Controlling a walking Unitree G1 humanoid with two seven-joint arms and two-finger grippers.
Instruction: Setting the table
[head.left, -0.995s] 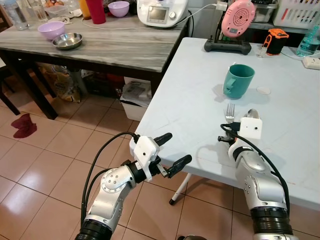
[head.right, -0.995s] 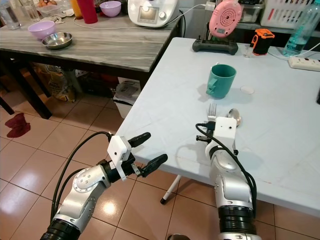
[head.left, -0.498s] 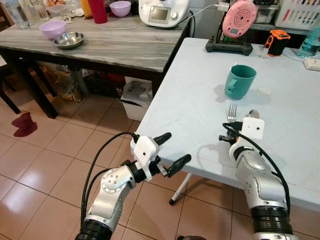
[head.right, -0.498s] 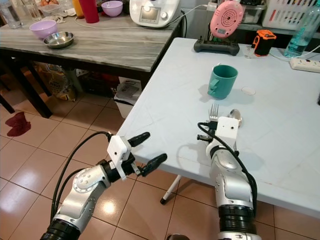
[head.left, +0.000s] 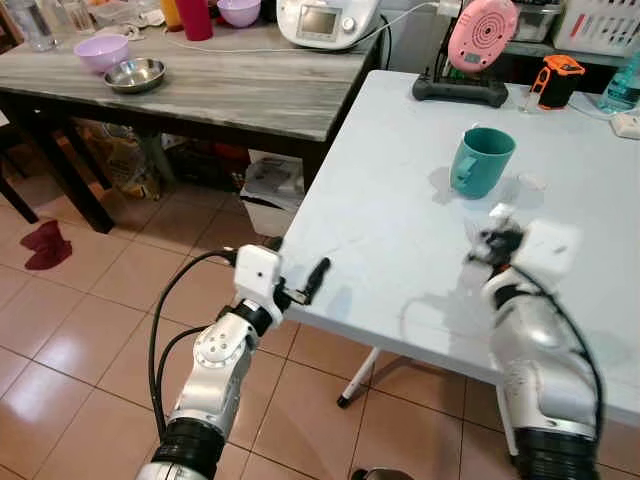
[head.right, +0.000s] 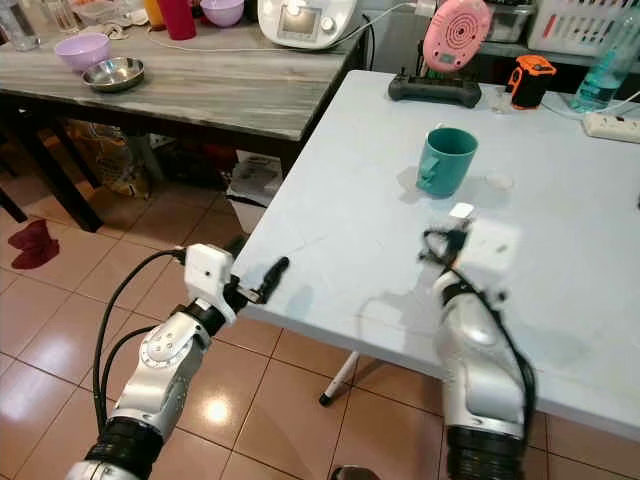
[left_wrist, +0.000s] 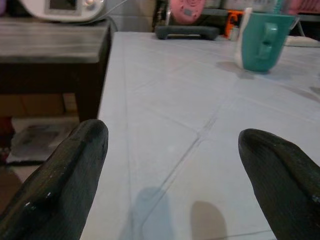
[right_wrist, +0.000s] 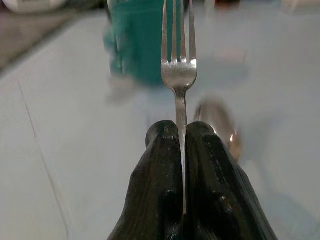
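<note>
Right pincer (right_wrist: 181, 135): black fingers pressed together on the thin handle of a polished steel fork (right_wrist: 178, 70), tines pointing away, held above the smooth pale-grey tabletop (head.left: 390, 200). Left pincer (left_wrist: 170, 165): matte fingers spread wide, empty, at the tabletop's near edge. Beyond the fork: rounded steel spoon (right_wrist: 220, 122), then cylindrical teal mug (head.left: 480, 162).

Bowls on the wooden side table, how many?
3: a purple bowl beside a steel bowl at the near corner, another purple bowl further back. Clutter may hide more.
</note>
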